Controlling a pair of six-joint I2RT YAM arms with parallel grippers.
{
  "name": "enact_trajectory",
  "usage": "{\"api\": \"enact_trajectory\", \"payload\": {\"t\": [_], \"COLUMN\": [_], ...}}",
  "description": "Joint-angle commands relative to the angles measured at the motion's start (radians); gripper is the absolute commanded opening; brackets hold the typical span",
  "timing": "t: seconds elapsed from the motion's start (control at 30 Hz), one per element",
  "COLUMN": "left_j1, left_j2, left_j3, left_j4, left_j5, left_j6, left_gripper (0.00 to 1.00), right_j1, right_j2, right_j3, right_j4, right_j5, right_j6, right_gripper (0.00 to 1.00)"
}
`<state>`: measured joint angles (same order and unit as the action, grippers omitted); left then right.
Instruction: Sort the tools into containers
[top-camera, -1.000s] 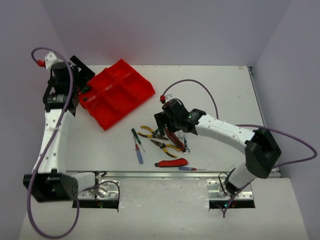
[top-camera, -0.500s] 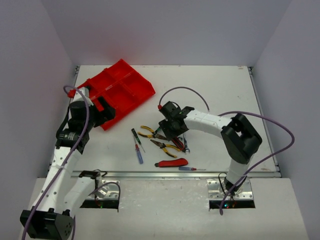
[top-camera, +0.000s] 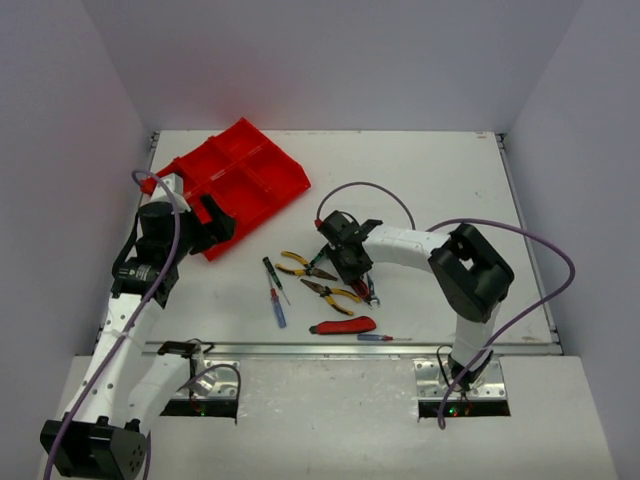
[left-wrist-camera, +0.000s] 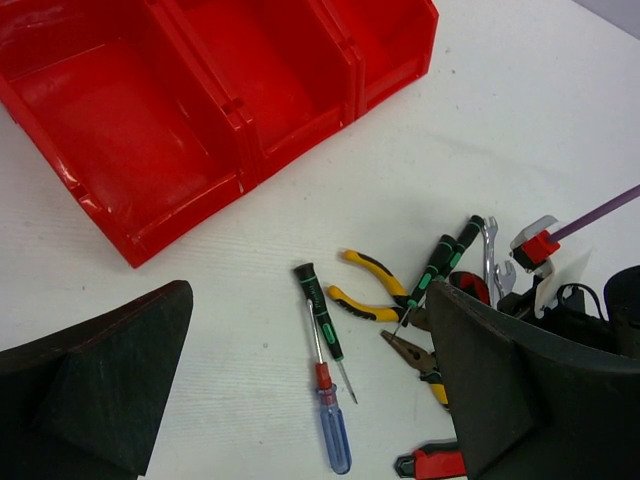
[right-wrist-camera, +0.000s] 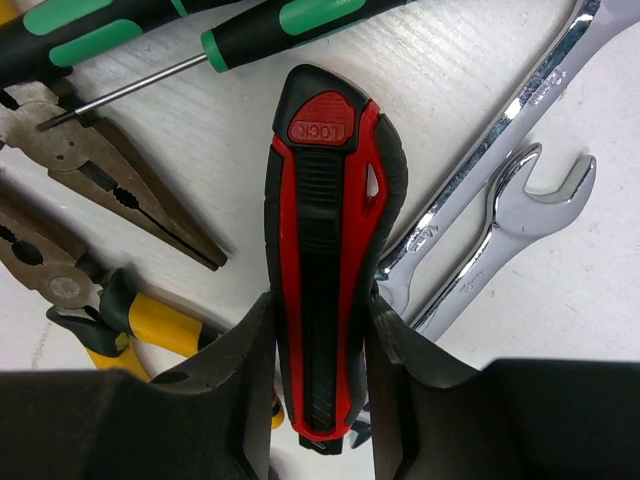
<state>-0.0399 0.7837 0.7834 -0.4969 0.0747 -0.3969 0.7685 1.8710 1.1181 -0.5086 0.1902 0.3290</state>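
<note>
right gripper (right-wrist-camera: 320, 322) closed on utility knife (right-wrist-camera: 325, 200) | its long axis ran straight ahead between the fingers | left gripper (left-wrist-camera: 310, 375) gaped wide, farther off

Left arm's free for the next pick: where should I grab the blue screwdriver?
Take the blue screwdriver by its fat handle, from straight above, jaws across it. Its shaft lies against the green-black screwdriver beside it, but the handle's near end has bare table either side.

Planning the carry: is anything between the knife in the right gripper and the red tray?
Nothing tall. The utility knife sits between the right gripper's fingers; only flat pliers and screwdrivers lie towards the red tray. The left gripper hovers at its near edge.
</note>
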Motion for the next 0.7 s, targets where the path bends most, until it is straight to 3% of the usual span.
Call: {"api": "enact_trajectory", "payload": {"t": [0.0,0.13,0.23,0.27,0.33,0.4,0.67], "left_j1": [0.003,0.003,-0.054,-0.066,-0.191,-0.268,-0.471], "left_j2": [-0.006,0.01,0.036,0.04,0.083,0.126,0.304], "left_j3": [-0.004,-0.013,-0.144,-0.167,-0.207,-0.219,-0.173], "left_j4": [0.064,0.133,0.471,0.553,0.779,0.891,1.078], "left_j5": [0.057,0.227,0.47,0.484,0.459,0.438,0.376], "left_j6": [0.001,-0.085,-0.272,-0.314,-0.422,-0.471,-0.543], "left_gripper": [1.0,1.0,1.0,1.0,1.0,1.0,0.98], "right_j1": [0.008,0.023,0.025,0.025,0.025,0.025,0.025], "right_j2": [-0.117,-0.239,-0.419,-0.437,-0.534,-0.588,-0.711], "right_j3": [-0.029,-0.047,-0.115,-0.131,-0.175,-0.192,-0.211], "right_j4": [0.045,0.051,0.163,0.195,0.254,0.305,0.392], "right_j5": [0.033,0.026,-0.142,-0.161,-0.26,-0.303,-0.437], "right_j6": [0.002,0.011,0.019,0.021,0.041,0.057,0.074], "right_gripper": [0.17,0.15,0.15,0.14,0.13,0.12,0.13]}}
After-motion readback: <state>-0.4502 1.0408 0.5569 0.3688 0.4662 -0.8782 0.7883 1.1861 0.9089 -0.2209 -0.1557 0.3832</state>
